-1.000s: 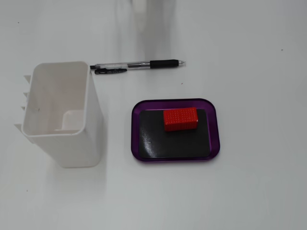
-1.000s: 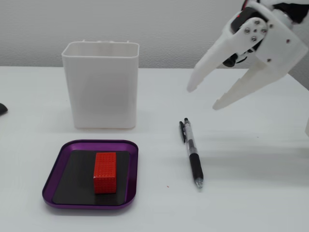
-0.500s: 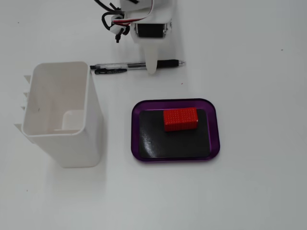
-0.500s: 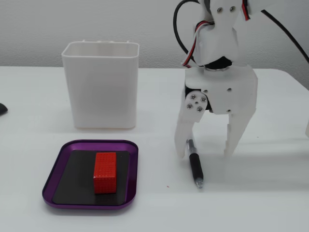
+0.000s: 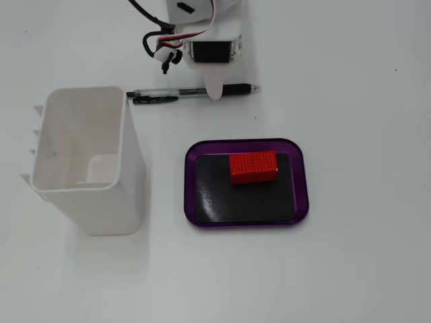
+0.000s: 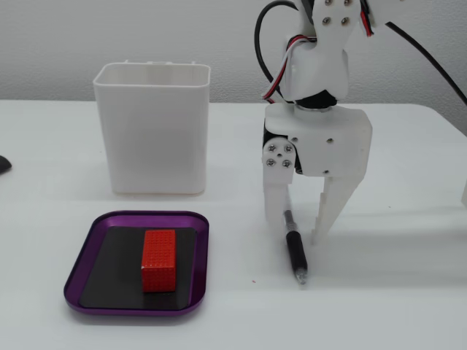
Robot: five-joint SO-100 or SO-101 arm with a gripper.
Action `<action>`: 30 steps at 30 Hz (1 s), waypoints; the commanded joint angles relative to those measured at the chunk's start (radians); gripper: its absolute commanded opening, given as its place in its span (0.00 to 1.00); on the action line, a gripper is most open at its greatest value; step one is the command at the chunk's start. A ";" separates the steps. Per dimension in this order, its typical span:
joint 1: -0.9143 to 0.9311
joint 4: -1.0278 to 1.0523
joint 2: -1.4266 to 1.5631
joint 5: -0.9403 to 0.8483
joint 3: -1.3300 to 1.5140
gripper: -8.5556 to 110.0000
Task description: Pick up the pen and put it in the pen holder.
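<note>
Pincer (image 6: 298, 232) narrowly parted, straddling the pen (image 6: 295, 251) flat on the table; not yet gripping

White pen holder (image 6: 152, 131), purple tray (image 6: 87, 248), red dotted block (image 6: 159, 259).

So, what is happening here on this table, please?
A white robot arm's gripper is lowered over a slim clear-barrel pen lying on the white table, open, one finger on each side. The pen is not lifted yet. The tall white plastic pen holder stands empty nearby.
</note>
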 commanded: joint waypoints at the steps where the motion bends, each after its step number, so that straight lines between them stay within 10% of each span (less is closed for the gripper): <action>1: 0.009 -0.008 0.003 -0.031 -0.014 0.10; 17: 0.051 -0.140 0.020 -0.164 0.155 0.07; 30: 0.054 0.284 0.356 -0.227 -0.163 0.07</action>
